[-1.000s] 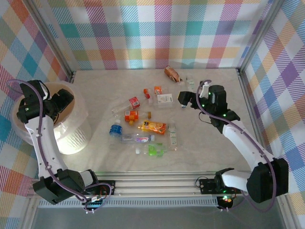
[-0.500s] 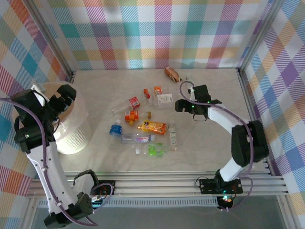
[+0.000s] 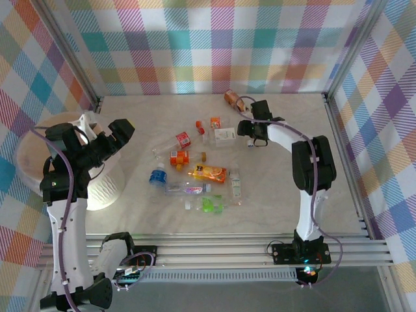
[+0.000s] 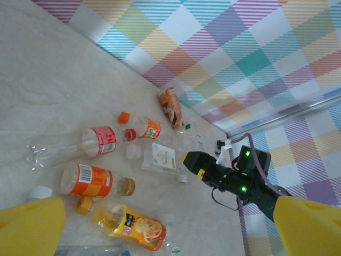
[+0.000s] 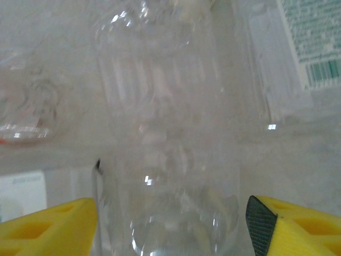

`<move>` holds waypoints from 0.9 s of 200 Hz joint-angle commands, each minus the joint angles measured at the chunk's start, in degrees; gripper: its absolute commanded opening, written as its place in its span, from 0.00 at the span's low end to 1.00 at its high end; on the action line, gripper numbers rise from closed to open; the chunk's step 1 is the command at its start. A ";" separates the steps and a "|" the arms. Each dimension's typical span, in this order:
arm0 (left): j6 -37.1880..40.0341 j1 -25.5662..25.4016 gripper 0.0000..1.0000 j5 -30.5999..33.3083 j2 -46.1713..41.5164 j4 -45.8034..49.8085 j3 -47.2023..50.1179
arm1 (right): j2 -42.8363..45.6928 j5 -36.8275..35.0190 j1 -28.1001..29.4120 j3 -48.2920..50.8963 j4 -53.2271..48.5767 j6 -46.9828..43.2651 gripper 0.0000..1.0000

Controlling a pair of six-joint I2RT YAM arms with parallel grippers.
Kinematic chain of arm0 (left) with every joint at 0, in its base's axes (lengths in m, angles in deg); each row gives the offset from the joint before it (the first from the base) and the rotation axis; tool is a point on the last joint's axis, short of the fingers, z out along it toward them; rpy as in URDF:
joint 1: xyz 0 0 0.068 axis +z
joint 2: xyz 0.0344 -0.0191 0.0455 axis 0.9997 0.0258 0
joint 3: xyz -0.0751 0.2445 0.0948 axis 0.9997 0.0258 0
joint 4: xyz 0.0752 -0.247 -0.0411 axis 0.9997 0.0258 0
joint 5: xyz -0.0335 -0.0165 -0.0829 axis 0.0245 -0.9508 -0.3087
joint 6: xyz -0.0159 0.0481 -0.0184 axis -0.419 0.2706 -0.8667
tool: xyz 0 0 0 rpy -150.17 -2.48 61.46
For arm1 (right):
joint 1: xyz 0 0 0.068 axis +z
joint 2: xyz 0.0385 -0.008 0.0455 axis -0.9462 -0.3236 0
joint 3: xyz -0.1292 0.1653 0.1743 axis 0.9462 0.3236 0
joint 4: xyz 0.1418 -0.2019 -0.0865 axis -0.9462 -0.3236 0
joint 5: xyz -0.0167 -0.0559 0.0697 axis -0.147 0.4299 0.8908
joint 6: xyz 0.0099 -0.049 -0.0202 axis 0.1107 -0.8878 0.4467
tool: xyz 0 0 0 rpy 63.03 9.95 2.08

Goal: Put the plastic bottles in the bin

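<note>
The plastic bottles [image 3: 209, 173] were scattered, lying flat, about the middle of the pale marbled surface [image 3: 286, 195]. A brown bottle [image 3: 233, 99] was set apart near the far edge. The bin [image 3: 107, 188] was stood at the left.

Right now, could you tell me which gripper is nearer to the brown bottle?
Right. The right gripper sits just in front of the brown bottle; the left gripper hangs far off by the bin.

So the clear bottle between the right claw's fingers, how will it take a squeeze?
Likely light: the clear bottle looks empty. Its thin ribbed wall will probably dent under the right claw. Lying on its side on the table, it may roll or slip out if pinched off-centre.
</note>
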 commanded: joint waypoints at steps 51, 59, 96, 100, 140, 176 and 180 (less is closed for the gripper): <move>-0.39 -1.48 1.00 -0.26 1.36 -2.58 1.67 | -10.27 0.83 -0.86 -13.25 -9.02 -2.09 0.75; -0.46 -2.05 1.00 -0.67 1.79 -2.75 1.72 | -10.78 0.86 -0.80 -13.36 -8.86 -2.18 0.75; 0.07 -6.90 1.00 0.80 4.00 -3.20 1.65 | -11.55 0.55 -0.84 -13.88 -8.57 -2.66 0.77; 0.21 -7.41 1.00 1.09 4.31 -3.21 1.55 | -11.60 0.59 -0.80 -13.95 -8.66 -2.71 0.78; 0.58 -11.08 1.00 4.66 5.82 -3.60 1.40 | -10.78 0.39 -0.85 -12.30 -7.42 -1.64 0.65; 0.88 -12.71 1.00 4.16 6.58 -4.16 1.45 | -3.83 2.88 -0.81 -7.57 -3.61 -2.05 0.55; 0.89 -12.91 1.00 3.98 6.78 -4.36 1.50 | -2.75 3.20 -0.80 -6.79 -3.24 -2.06 0.55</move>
